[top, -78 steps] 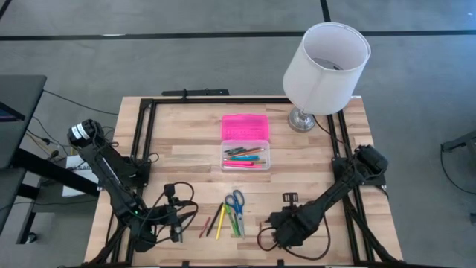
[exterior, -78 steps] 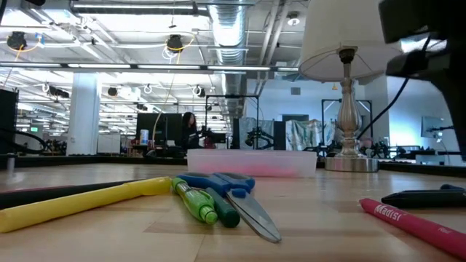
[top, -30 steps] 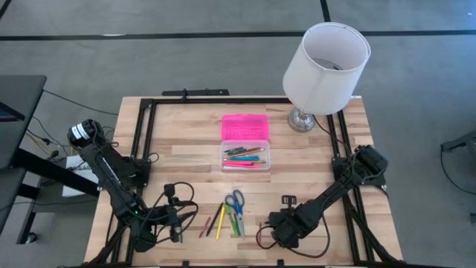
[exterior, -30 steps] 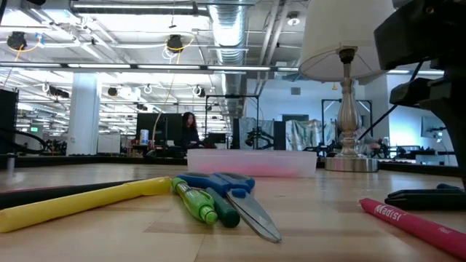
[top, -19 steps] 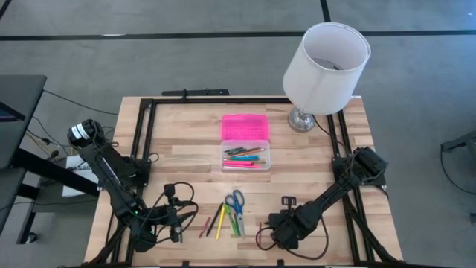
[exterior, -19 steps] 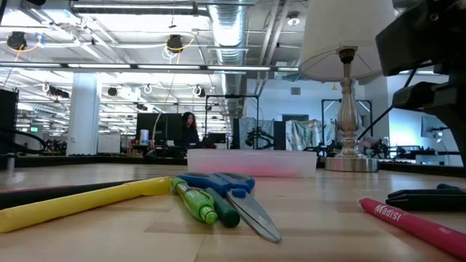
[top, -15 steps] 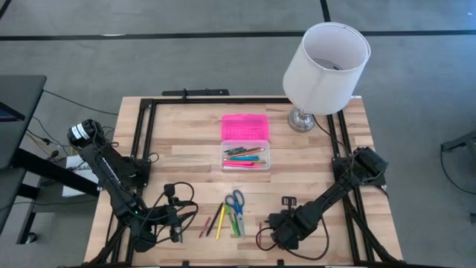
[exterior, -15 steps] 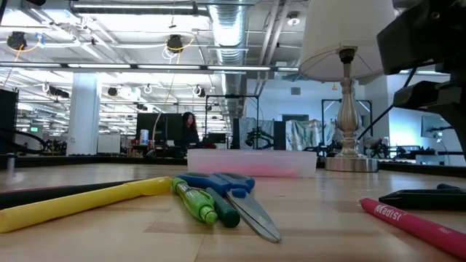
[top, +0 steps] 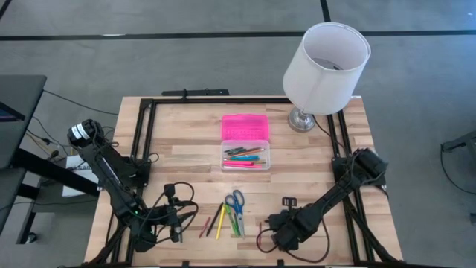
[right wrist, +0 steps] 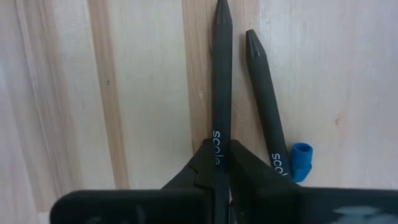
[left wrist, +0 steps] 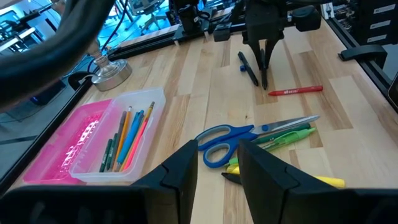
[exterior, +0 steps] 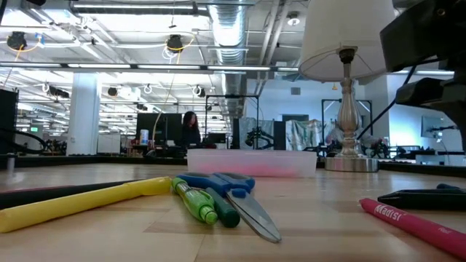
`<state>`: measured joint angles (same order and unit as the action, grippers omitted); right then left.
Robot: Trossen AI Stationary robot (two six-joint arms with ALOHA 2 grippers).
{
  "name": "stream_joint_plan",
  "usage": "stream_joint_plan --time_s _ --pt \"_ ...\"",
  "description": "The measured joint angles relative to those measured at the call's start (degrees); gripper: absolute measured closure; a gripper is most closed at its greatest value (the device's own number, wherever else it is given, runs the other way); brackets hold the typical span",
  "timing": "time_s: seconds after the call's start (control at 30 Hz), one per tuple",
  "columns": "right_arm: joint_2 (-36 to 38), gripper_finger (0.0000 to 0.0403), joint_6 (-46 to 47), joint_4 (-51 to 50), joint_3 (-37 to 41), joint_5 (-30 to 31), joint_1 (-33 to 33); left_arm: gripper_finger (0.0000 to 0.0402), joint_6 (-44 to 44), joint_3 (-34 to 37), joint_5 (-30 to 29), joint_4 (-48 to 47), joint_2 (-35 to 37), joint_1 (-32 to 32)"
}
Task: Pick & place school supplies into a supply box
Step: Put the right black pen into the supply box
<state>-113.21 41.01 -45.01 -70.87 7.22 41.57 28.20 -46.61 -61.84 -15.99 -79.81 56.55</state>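
Right wrist view says the right end effector (right wrist: 218,167) is pinching one black pencil (right wrist: 221,81), its twin just beside. Supply box (top: 245,155) well beyond is holding several already (scissors (top: 235,202) and more waiting). Left end effector (left wrist: 217,163) is idling, narrowly parted.

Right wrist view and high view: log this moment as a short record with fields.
right gripper: shut on a black pencil, low over the wooden table
second black pencil: lies beside the held one, free
left gripper: open, waiting near the table's front left
clear plastic supply box with pink lid: open, several pencils inside
blue-handled scissors: on the table among loose pens
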Motion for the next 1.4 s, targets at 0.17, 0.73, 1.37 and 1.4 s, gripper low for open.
stream_joint_plan --time_s 0.17,0.73,1.37,1.4 --pt "-0.5 0.0396 -0.5 -3.6 -2.9 1.1 0.7 0.0292 0.0 0.0 0.0 0.0 0.0 0.0" --pt "-0.2 0.0399 -6.3 -18.5 -12.0 7.0 -0.7 0.0292 -0.5 0.0 0.0 0.0 0.0 0.0" --pt "-0.1 0.0396 -32.2 -13.8 -13.8 15.5 -28.4 0.0292 -1.0 0.0 0.0 -0.1 0.0 0.0" --pt "-0.1 0.0395 -33.3 -13.0 -13.8 15.5 -29.5 0.0292 -1.0 0.0 0.0 -0.2 0.0 0.0"
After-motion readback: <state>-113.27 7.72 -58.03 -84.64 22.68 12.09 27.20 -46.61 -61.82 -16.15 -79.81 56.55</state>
